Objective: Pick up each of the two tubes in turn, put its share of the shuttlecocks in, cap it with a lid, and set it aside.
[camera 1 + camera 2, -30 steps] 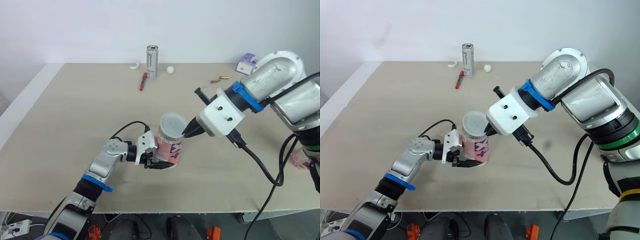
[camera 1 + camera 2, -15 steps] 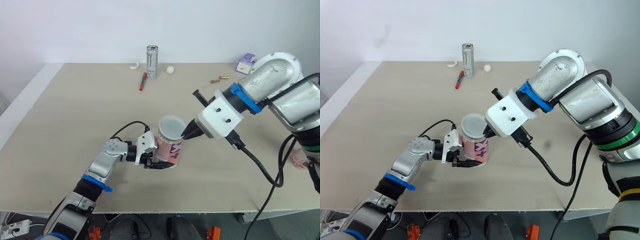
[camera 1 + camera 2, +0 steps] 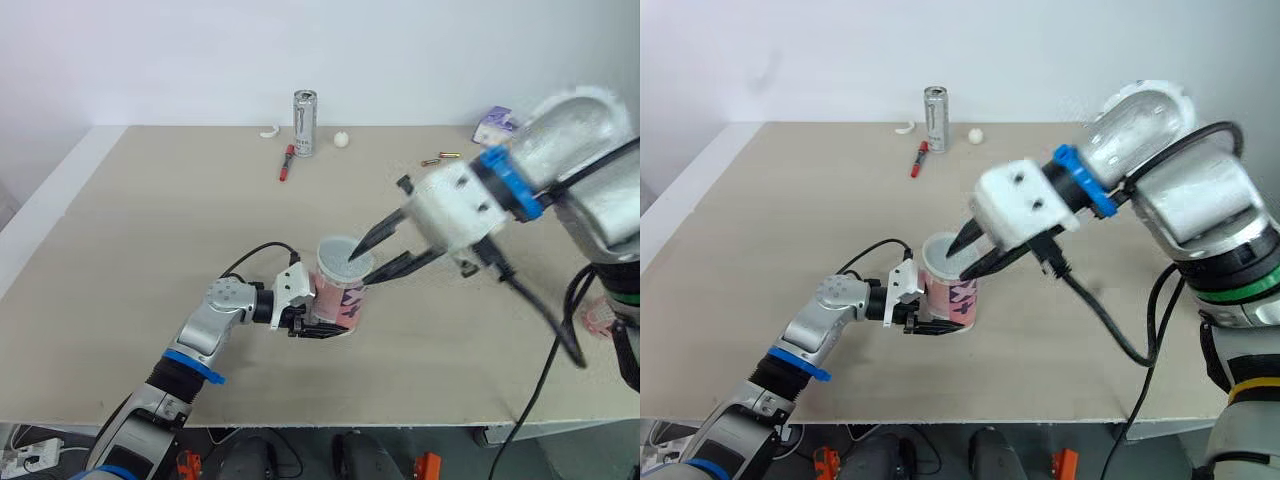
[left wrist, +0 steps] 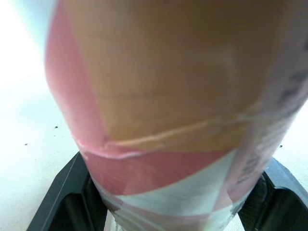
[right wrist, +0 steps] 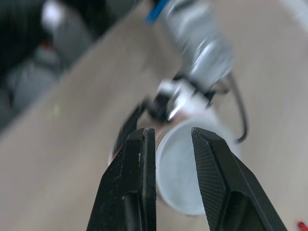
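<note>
A pink patterned tube (image 3: 340, 297) stands upright on the table (image 3: 150, 230), near the middle. My left gripper (image 3: 318, 322) is shut on its lower part; in the left wrist view the tube (image 4: 168, 96) sits between the two black fingers (image 4: 67, 197). A pale translucent lid (image 3: 343, 255) rests on the tube's top. My right gripper (image 3: 358, 271) hovers at the lid's right rim, open, with nothing between its fingers. In the right wrist view the lid (image 5: 185, 178) lies beyond the spread fingers (image 5: 139, 192).
At the far edge stand a drink can (image 3: 304, 123), a red marker (image 3: 286, 162), a white ball (image 3: 341, 139) and a small white piece (image 3: 268, 132). Two batteries (image 3: 440, 158) and a purple box (image 3: 492, 125) lie far right. A pink object (image 3: 600, 315) sits by the right edge.
My right gripper has opened, let go of the lid and drawn back a little up and to the right. The lid stays on the tube. The left arm has not moved.
</note>
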